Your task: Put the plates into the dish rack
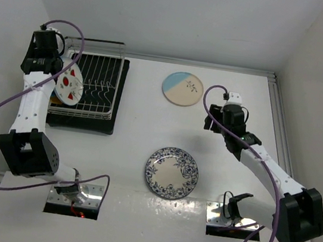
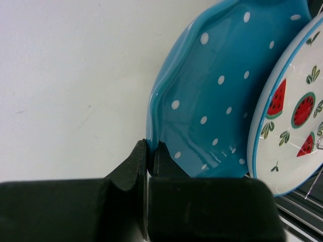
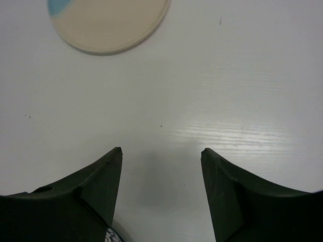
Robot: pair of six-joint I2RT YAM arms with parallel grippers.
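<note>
My left gripper [image 2: 150, 151] is shut on the rim of the teal white-dotted plate [image 2: 217, 96] and holds it on edge at the dish rack's left end. The white plate with red fruit [image 2: 292, 116] stands right beside it, upright in the dish rack [image 1: 103, 83]; it also shows in the top view [image 1: 70, 84]. A yellow edge [image 1: 55, 99] shows just below it. The blue-and-cream plate [image 1: 183, 88] and the blue floral plate [image 1: 171, 172] lie flat on the table. My right gripper [image 3: 161, 154] is open and empty above the table between them, near the blue-and-cream plate [image 3: 108, 25].
The rack sits on a black tray [image 1: 89, 124] at the far left, close to the left wall. Rack wires [image 2: 303, 212] show under the plates. A wall corner runs along the back and right of the white table [image 1: 135, 225].
</note>
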